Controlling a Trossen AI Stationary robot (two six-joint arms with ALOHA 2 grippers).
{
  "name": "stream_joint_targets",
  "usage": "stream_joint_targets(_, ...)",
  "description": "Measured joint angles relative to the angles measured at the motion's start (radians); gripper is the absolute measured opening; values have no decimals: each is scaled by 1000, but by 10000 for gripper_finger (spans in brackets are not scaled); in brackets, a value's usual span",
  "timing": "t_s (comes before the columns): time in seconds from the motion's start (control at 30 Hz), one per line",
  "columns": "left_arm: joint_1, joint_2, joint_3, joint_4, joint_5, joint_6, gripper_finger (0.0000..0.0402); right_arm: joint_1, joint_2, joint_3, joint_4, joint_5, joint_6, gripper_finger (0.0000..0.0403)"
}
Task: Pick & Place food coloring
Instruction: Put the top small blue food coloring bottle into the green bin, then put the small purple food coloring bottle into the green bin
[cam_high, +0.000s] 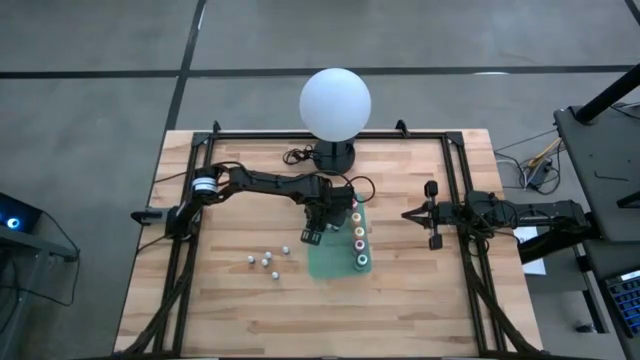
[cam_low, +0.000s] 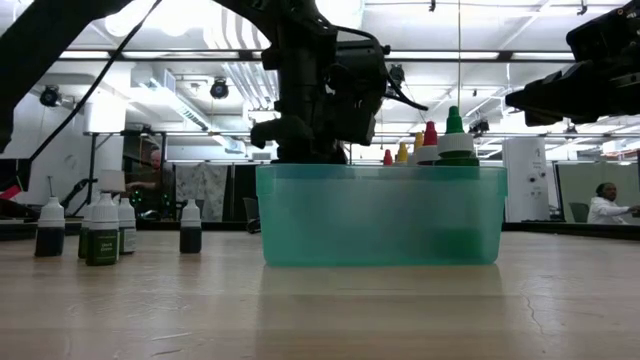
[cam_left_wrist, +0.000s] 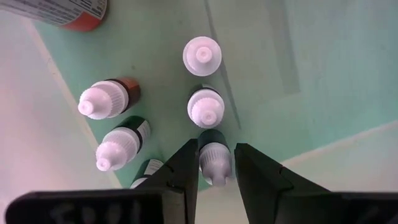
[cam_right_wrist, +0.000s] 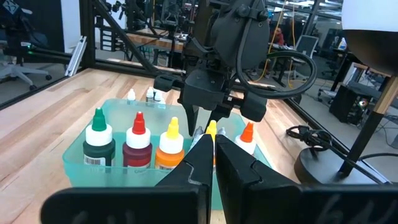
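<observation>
Green tub (cam_low: 380, 215) holds colour-topped bottles (cam_right_wrist: 138, 143) (white-capped ones (cam_left_wrist: 205, 107) too); left gripper (cam_left_wrist: 215, 163) fingers loosely straddle one; right gripper (cam_right_wrist: 213, 149) clenched.

Open tabletop (cam_high: 400, 300) right of the green bin (cam_high: 325, 262); loose small bottles (cam_high: 266, 260) crowding its left.

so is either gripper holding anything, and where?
The left gripper brackets a white-capped bottle at its cap inside the green bin; grip unclear. Right gripper is shut, empty.
</observation>
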Motion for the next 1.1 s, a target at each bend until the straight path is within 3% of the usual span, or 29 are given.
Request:
stream_joint_targets(0.57, 0, -24, 0, -4, -5, 2, 79, 0, 0, 0, 0, 0, 0, 9)
stream_joint_targets(1.1, -17, -133, 58, -41, -5, -34, 79, -1, 0, 0, 0, 0, -1, 9)
